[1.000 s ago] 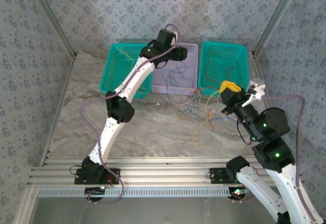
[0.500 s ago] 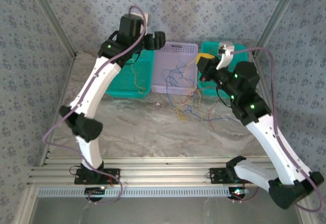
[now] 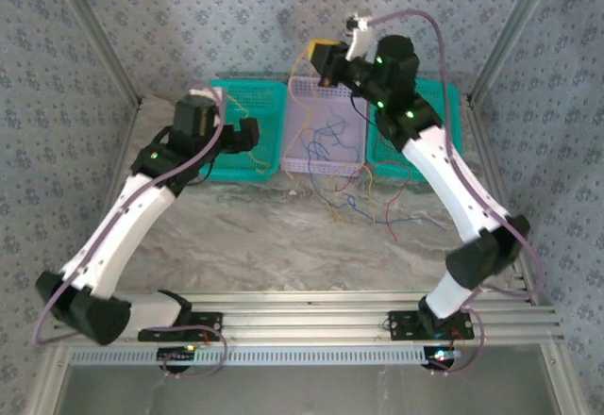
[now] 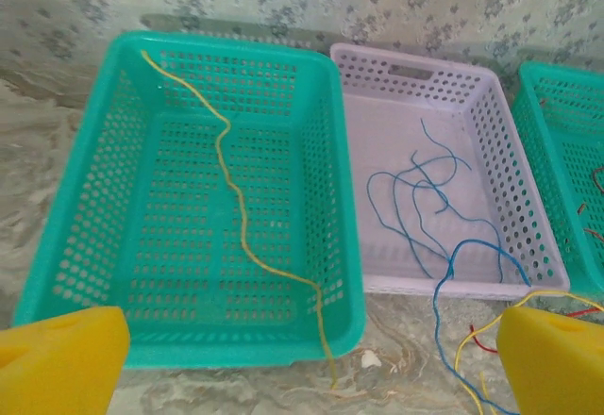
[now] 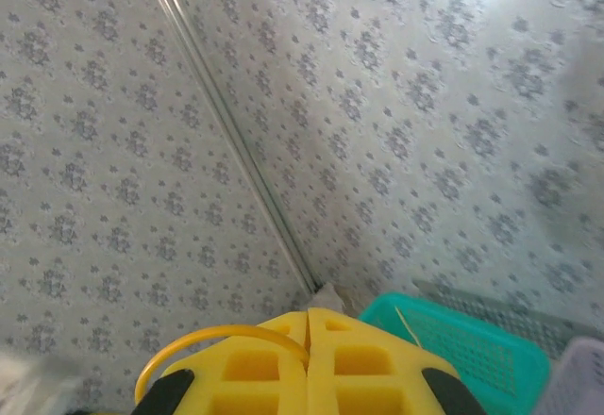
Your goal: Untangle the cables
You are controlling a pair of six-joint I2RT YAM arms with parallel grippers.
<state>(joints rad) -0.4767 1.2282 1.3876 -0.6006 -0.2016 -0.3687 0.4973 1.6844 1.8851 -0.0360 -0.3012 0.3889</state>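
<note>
The cables are thin wires. A yellow one (image 4: pixel 236 217) lies along the left teal basket (image 4: pixel 66 245) and trails over its near rim onto the table. Blue ones (image 4: pixel 420 198) lie in the lavender basket (image 4: pixel 528 207). A mixed blue, red and yellow tangle (image 3: pixel 363 198) lies on the table in front of the baskets. My left gripper (image 4: pixel 307 377) hovers open before the left teal basket (image 3: pixel 236 104), its fingers (image 4: pixel 61 358) holding nothing. My right gripper (image 5: pixel 309 316) is raised high near the back wall (image 3: pixel 321 57), shut on a looping yellow cable (image 5: pixel 217 332).
A second teal basket (image 3: pixel 451 104) stands at the right with red wire in it (image 4: pixel 596 179). The patterned back wall and its corner post (image 5: pixel 236 141) are close in front of the right gripper. Bare marbled table (image 3: pixel 255 245) lies nearer the arm bases.
The left gripper opened fully and drew back left from over the lavender basket to the left teal one. The right arm rose and swung left toward the back wall, carrying the yellow cable.
</note>
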